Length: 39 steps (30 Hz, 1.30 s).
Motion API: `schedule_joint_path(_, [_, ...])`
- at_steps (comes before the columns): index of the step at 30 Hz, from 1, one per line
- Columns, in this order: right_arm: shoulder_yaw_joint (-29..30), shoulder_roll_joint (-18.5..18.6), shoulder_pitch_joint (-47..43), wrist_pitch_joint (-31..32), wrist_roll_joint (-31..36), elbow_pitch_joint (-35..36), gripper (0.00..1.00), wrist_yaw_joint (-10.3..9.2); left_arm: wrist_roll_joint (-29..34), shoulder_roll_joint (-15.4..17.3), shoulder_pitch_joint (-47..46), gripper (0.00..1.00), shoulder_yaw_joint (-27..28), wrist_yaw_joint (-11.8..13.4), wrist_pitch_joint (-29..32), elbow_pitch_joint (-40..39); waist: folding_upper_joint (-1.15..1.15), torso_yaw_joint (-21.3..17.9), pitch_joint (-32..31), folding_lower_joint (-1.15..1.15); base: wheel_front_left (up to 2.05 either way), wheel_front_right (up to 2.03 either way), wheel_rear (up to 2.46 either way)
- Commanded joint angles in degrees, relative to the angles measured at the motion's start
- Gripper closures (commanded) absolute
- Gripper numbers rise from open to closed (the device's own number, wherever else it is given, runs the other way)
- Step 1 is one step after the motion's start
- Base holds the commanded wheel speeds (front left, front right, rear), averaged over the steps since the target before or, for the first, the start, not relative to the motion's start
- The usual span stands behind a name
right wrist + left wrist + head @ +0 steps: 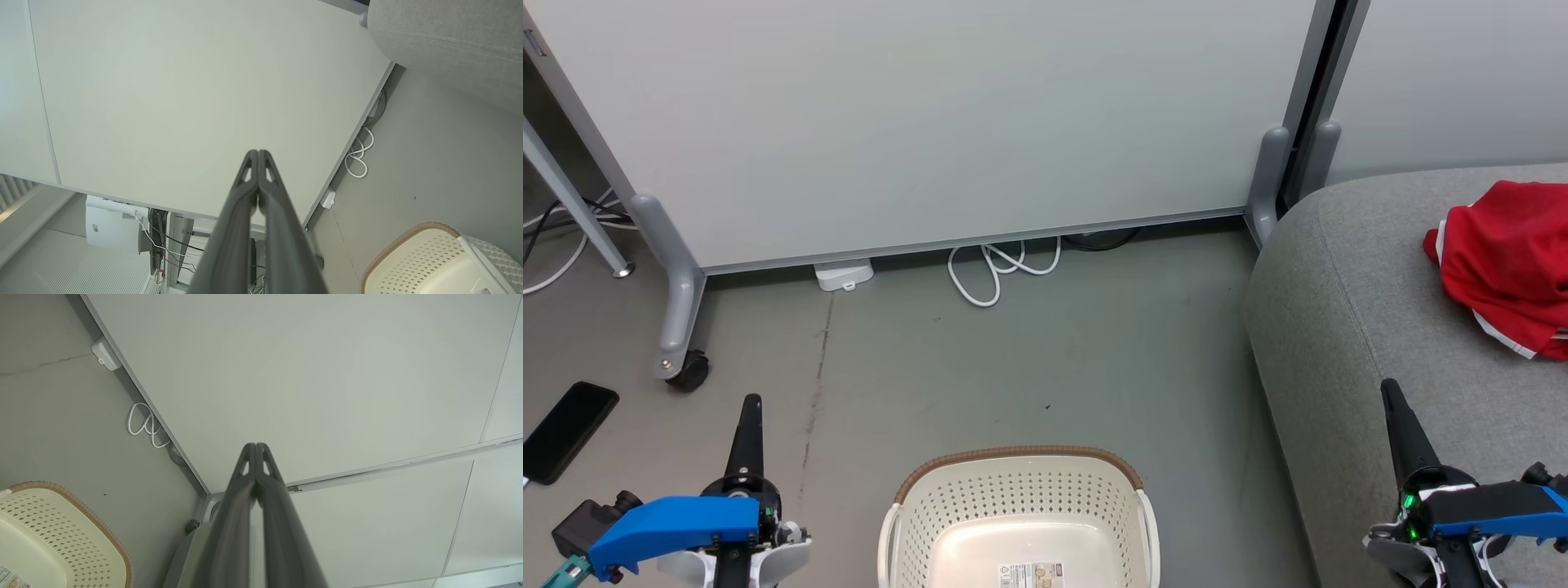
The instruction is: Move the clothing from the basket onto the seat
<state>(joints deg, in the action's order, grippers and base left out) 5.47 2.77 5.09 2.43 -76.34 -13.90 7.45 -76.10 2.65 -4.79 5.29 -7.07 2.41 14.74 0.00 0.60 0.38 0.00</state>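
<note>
Both are closed, holding nothing: L end effector (751,402) at 7 o'clock in head view, R end effector (1387,387) at 4 o'clock over the seat (1339,310) front. The basket (1021,454) sits between them at 6 o'clock. What shows of its inside is bare, but the near part is cut off, so check before calling it done. The clothing (1503,261) lies in a red heap on the seat at 3 o'clock; can't tell if it's 1 pc or 2. Risks: swing R arm toward 2 o'clock & its tip may snag fabric and drag it off. Roll toward 8 o'clock & you may hit the phone (568,431) on the floor (1045,359).
</note>
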Motion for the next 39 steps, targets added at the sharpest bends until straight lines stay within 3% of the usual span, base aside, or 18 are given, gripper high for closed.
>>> schedule_joint_path(1, [0.21, 0.16, 0.99, 0.48, -1.68, 0.16, 1.0, 0.05, -1.64, 0.29, -1.07, 1.0, 0.44, -0.23, 0.47, -0.55, 0.0, -0.03, -0.01, 0.0, 0.0, 0.0, 0.0])
schedule_joint_path(39, [1.15, 0.17, 1.49, 4.31, -16.15, -0.18, 1.0, 0.05, -16.37, 0.32, -1.75, 1.0, 1.38, -0.66, 4.38, -0.76, 0.0, -0.6, -0.21, 0.0, 0.0, 0.0, 0.0])
